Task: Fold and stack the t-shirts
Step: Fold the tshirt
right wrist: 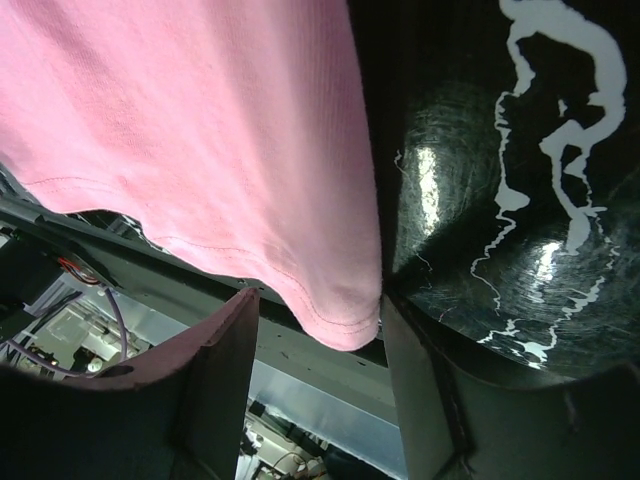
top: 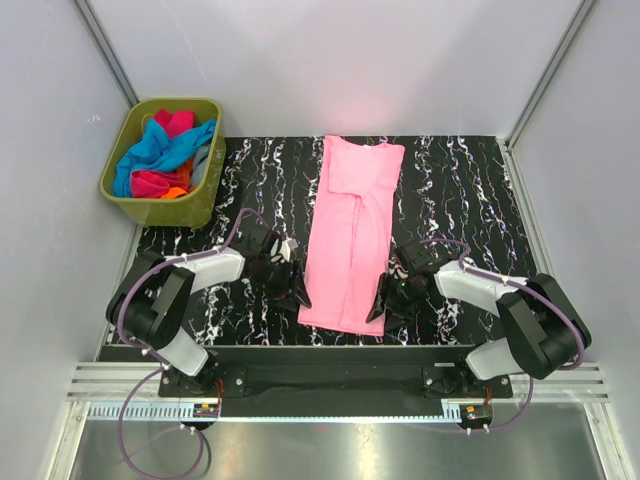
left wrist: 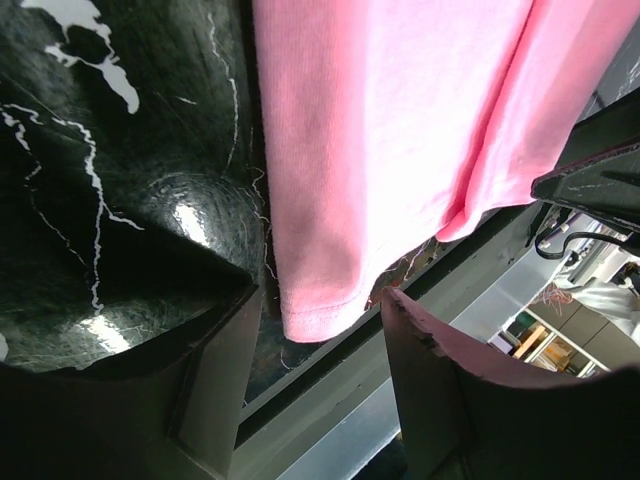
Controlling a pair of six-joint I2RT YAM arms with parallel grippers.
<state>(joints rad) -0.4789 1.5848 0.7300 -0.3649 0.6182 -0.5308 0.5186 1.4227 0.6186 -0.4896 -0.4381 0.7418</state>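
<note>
Pink t-shirt (top: 350, 235) lay folded lengthwise, left fingers (left wrist: 200, 400) and right fingers (right wrist: 210, 400) wide around its near corners; other t-shirts (top: 165, 150) sat in the bin (top: 205, 195).

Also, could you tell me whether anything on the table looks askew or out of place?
Slightly. The light pink t-shirt lies slanted on the mat, its near end further left than its far end. Otherwise nothing stands out.

Bright, even light leaves white glare patches on the glossy black white-veined tabletop (right wrist: 430, 170), and the wrist views' near foregrounds blur darkly.
</note>
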